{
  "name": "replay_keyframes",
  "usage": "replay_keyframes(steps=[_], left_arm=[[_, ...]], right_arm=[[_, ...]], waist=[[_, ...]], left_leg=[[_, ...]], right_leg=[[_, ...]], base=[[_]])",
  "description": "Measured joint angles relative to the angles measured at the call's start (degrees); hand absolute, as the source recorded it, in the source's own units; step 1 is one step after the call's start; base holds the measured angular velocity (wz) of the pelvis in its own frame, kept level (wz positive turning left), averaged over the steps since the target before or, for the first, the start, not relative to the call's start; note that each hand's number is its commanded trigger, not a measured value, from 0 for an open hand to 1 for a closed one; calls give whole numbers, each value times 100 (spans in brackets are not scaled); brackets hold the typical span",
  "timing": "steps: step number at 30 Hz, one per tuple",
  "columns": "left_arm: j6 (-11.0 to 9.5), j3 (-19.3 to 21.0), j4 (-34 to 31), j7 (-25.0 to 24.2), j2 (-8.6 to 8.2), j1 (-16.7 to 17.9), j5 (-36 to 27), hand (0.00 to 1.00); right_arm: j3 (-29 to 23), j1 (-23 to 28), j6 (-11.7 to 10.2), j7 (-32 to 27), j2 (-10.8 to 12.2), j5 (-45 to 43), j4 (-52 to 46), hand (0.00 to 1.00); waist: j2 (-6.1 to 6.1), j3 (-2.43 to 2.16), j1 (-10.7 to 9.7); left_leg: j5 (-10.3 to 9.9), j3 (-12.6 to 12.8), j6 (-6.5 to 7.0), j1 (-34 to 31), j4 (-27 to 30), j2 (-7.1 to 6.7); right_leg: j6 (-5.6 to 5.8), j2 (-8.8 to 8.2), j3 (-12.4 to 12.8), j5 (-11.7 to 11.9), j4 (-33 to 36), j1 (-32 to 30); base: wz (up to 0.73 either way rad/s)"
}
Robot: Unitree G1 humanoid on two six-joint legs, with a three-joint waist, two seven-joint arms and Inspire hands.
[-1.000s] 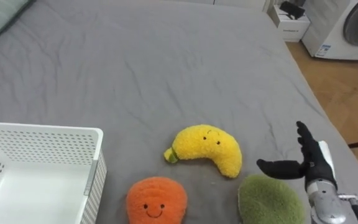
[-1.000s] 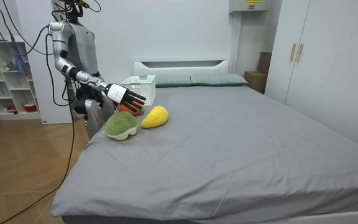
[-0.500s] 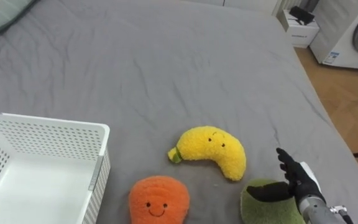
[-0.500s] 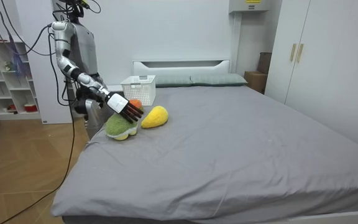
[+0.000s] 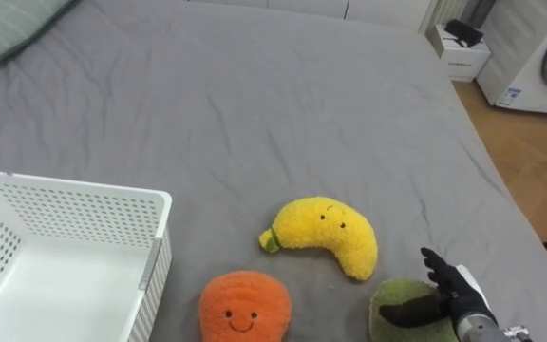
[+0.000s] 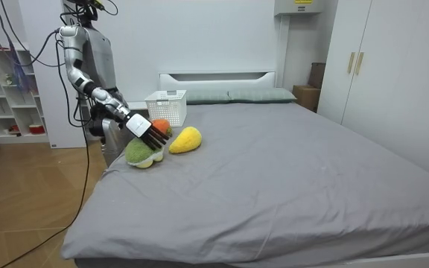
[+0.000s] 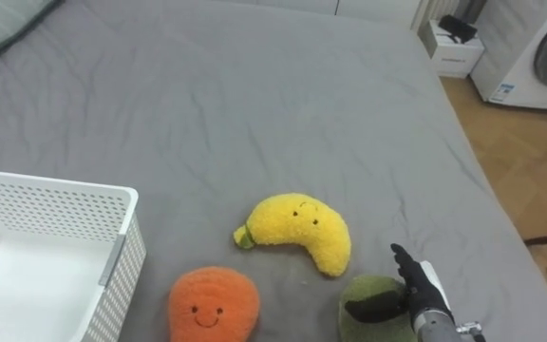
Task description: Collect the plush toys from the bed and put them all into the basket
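Fingers (image 5: 437,269) of the right hand (image 5: 456,299) are stretched straight and slightly spread, pointing up the bed, while the thumb lies flat across the top of the green plush toy (image 5: 387,293). The hand rests on the toy without closing round it. In the room view the robot stands at the bed's edge on the room view's left, with its right arm angled forward and down to the toy. The toy lies on the grey bedsheet (image 5: 254,114) at the near right. The yellow banana plush (image 5: 326,231), with a stitched smiling face, lies just beside it. An orange plush (image 5: 243,309) with a similar face lies near the white slatted basket (image 5: 74,204).
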Motion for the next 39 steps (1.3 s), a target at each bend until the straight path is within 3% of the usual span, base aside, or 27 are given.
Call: replay_keyframes(steps=[4, 17, 18, 19, 20, 21, 22, 23, 39], left_arm=[[29, 8, -77, 0, 13, 0, 50, 0], [29, 7, -69, -8, 17, -16, 75, 0], [32, 4, -70, -8, 16, -17, 75, 0], [35, 3, -70, -6, 17, -30, 75, 0], [35, 2, -73, -6, 16, -32, 75, 0], [37, 2, -75, -5, 17, -32, 75, 0], [42, -2, -76, -4, 20, -33, 76, 0], [45, -2, -76, -4, 21, -33, 81, 0], [73, -35, -55, -7, 43, -99, 188, 0]], right_arm=[[3, -7, 55, 33, 20, -259, 217, 0], [14, -234, 39, 26, 41, -1440, 1053, 0], [41, -240, 56, 25, 40, -1440, 1110, 16], [62, -241, 74, 25, 40, -1440, 1140, 46], [62, -255, 76, 24, 40, -1443, 1170, 65], [62, -317, 76, 24, 40, -1453, 1273, 65], [65, -370, 79, 22, 40, -1507, 1340, 95], [71, -393, 80, 18, 40, -1540, 1363, 100], [286, -446, 151, -53, -22, -1729, 1494, 100]], waist=[[-60, 31, 3], [-111, 26, 67], [-111, 26, 114], [-115, 28, 151], [-117, 29, 162], [-123, 30, 166], [-125, 30, 168], [-128, 30, 168], [-104, 28, 166]], left_leg=[[0, -72, 0, 0, 15, -10], [-2, -85, 0, 29, 0, -9], [-3, -76, -1, 61, -6, -10], [-3, -76, -1, 78, -14, -11], [-3, -78, -1, 81, -14, -12], [-3, -79, 0, 85, -14, -12], [-3, -101, 0, 81, -10, -12], [-4, -104, 0, 80, -9, -12], [-4, -134, 0, 48, -13, -11]], right_leg=[[2, -6, -82, -2, -23, 52], [2, -2, -125, 0, -76, 103], [2, 0, -124, -1, -77, 117], [2, -1, -124, -1, -78, 132], [2, -1, -127, -1, -80, 136], [3, -2, -128, -1, -80, 138], [2, -2, -133, -1, -81, 145], [3, -1, -127, -1, -82, 148], [-1, 3, -121, 4, -73, 147]], base=[[8], [1], [-5], [-4], [0], [0], [0], [3], [0]])
